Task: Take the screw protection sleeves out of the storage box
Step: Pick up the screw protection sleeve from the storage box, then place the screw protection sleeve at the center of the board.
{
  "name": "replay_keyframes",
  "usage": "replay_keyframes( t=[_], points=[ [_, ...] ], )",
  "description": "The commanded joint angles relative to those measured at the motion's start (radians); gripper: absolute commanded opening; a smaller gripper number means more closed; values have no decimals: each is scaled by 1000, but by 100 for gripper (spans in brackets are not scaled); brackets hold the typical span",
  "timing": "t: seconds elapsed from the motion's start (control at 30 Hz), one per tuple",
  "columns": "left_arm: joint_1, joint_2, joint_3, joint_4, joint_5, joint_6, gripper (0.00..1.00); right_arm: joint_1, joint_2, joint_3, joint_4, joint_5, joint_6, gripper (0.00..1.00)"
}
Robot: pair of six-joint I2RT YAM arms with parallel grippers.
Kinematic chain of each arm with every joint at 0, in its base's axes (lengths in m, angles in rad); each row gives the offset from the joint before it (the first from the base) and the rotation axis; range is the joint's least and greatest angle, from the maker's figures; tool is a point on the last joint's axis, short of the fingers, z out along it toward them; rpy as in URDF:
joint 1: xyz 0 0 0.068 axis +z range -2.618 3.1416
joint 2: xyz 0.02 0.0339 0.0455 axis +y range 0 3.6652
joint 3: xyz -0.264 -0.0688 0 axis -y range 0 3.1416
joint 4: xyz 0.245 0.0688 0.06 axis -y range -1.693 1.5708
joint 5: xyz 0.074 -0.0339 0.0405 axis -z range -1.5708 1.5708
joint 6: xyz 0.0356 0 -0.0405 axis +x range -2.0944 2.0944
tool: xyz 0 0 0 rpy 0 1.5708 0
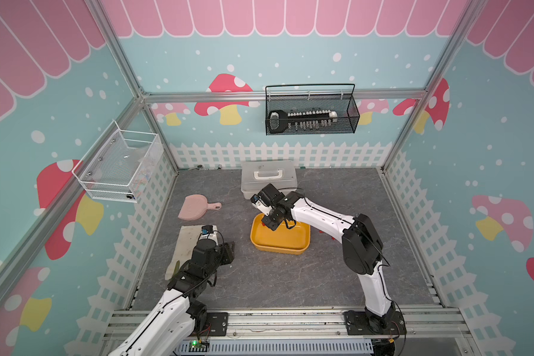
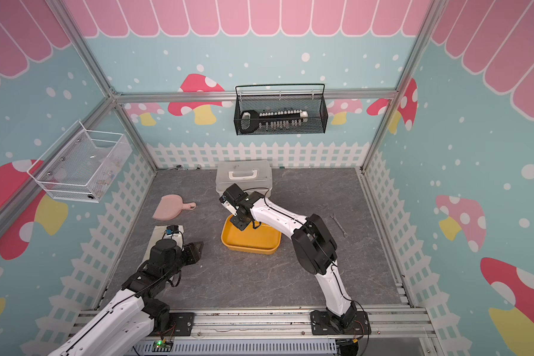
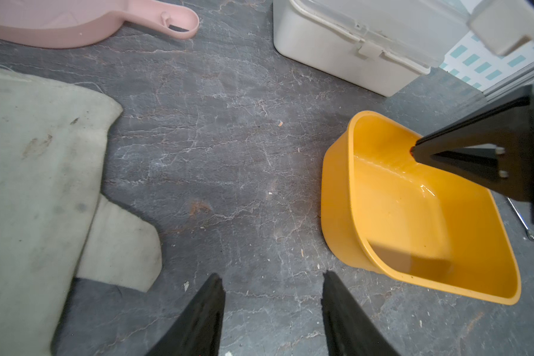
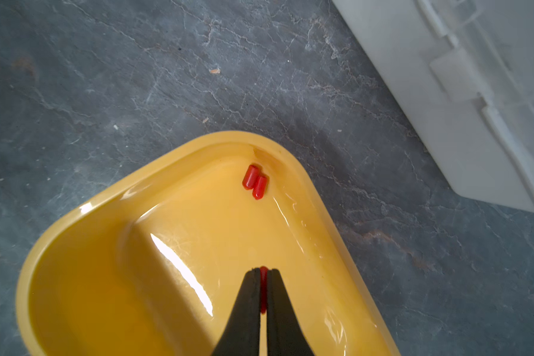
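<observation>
The yellow storage box point(image 1: 279, 248) point(image 2: 250, 249) sits mid-table. My right gripper point(image 4: 263, 271) reaches down into its far left corner point(image 1: 272, 226) and is shut on one red screw protection sleeve point(image 4: 263, 289), pinched between the fingertips. Two more sleeves point(image 4: 255, 182) lie side by side on the box floor against a rounded corner. A few small red pieces point(image 1: 321, 231) show on the table just right of the box, partly behind the arm. My left gripper point(image 3: 272, 277) point(image 1: 230, 251) hangs open and empty over bare table, left of the box point(image 3: 336, 197).
A white lidded case point(image 1: 269, 178) stands right behind the box. A pink dustpan point(image 1: 195, 209) and a soiled cloth point(image 1: 185, 246) lie to the left. A thin wrench point(image 2: 339, 226) lies at the right. Wire baskets hang on the back and left walls.
</observation>
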Motion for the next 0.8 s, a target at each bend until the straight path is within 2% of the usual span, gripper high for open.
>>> replay_keyframes(
  t=[0.0, 0.13, 0.27, 0.5, 0.77],
  points=[
    [5, 27, 9, 32, -11, 20, 53, -9, -86, -45, -6, -32, 54, 10],
    [5, 96, 35, 115, 12, 10, 53, -35, -168, -107, -5, -74, 86, 10],
    [-13, 234, 110, 176, 67, 5, 53, -65, -267, -197, 17, -95, 110, 10],
    [-120, 458, 272, 215, 79, 18, 53, -171, -428, -376, 48, -139, 143, 10],
    [-250, 597, 412, 224, 46, 20, 53, -345, -557, -581, 88, -213, 170, 10]
  ],
)
